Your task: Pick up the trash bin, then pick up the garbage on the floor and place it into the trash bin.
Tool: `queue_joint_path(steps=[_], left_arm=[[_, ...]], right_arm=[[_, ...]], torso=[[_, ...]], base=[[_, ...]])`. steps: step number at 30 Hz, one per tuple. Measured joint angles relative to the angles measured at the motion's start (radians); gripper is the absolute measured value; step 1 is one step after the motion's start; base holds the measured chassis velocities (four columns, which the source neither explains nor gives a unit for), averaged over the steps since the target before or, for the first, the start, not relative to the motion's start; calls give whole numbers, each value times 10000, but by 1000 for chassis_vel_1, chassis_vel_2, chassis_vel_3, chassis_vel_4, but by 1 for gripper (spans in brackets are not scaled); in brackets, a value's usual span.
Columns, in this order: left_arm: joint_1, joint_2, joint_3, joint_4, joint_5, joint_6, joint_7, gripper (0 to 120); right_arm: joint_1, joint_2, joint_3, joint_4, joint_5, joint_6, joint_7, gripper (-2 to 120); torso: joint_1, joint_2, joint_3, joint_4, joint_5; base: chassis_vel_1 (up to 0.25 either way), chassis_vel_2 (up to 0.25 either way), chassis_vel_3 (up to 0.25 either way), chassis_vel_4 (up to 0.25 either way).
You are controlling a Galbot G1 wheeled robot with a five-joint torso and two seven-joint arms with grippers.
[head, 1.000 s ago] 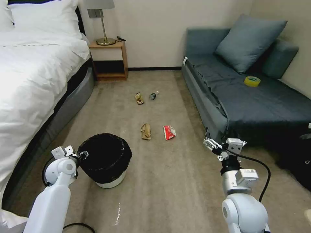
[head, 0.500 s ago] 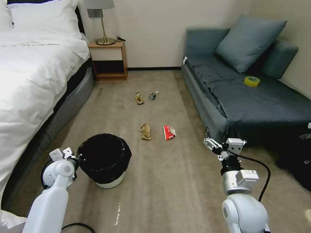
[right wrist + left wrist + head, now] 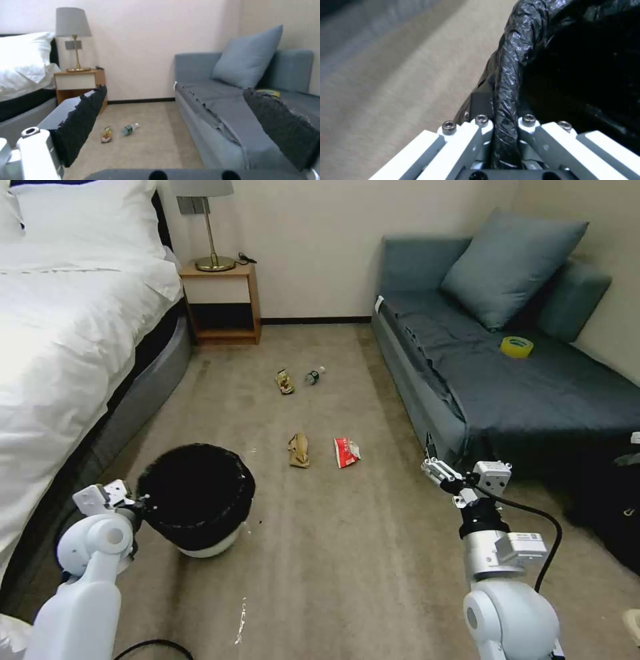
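Carpet (image 3: 347,553) in a beige tone is covering the floor between a white-sheeted bed (image 3: 60,327) on the left and a grey-blue fabric sofa (image 3: 527,380) on the right. At near left, the left gripper (image 3: 505,130) is clamping the rim of the small round white trash bin (image 3: 197,500), lined with a crinkled black plastic bag; in the left wrist view its fingers (image 3: 470,135) are sitting on either side of the folded bag edge, pinching it tight. The bin is sitting low at near left, close to the bed, and whether its base is touching the carpet cannot be told. At near right, the right gripper (image 3: 433,468) is hanging just in front of the sofa edge with its dark padded fingers (image 3: 81,117) spread wide apart and nothing between them. Out on the carpet, a crumpled brown paper (image 3: 299,450) is lying just left of a red-white wrapper (image 3: 347,452), both beyond the bin. Farther off, a brown-yellow snack wrapper (image 3: 285,381) is lying just left of a small green bottle with a white cap (image 3: 313,376). A yellow tape roll (image 3: 517,347) is resting on the sofa seat, and a brass lamp (image 3: 210,227) is standing on a wooden nightstand (image 3: 223,303) by the far wall.
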Motion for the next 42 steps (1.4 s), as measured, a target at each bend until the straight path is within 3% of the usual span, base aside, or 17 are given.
queue_joint_path(steps=[4, 8, 25, 42], left_arm=[[388, -128, -312, -422, 1038, -10, 335, 3], [644, -274, -491, -746, 1193, -24, 424, 3], [761, -629, -541, -910, 1194, -44, 533, 3], [556, -504, -686, -675, 1116, -58, 656, 3]], right_arm=[[-24, -134, 19, -19, 56, 234, -82, 100], [-25, -258, 24, -106, 59, 404, -248, 100], [-58, -313, 14, -369, -4, 827, -714, 100], [-98, -219, -35, -433, -102, 856, -801, 100]], torso=[[0, 0, 0, 1, 0], [0, 0, -1, 0, 0], [-1, 3, -3, 1, 1], [0, 2, 0, 0, 0]], base=[[0, 0, 0, 0], [0, 0, 0, 0], [-7, 12, 13, -10], [-176, 169, 168, -172]])
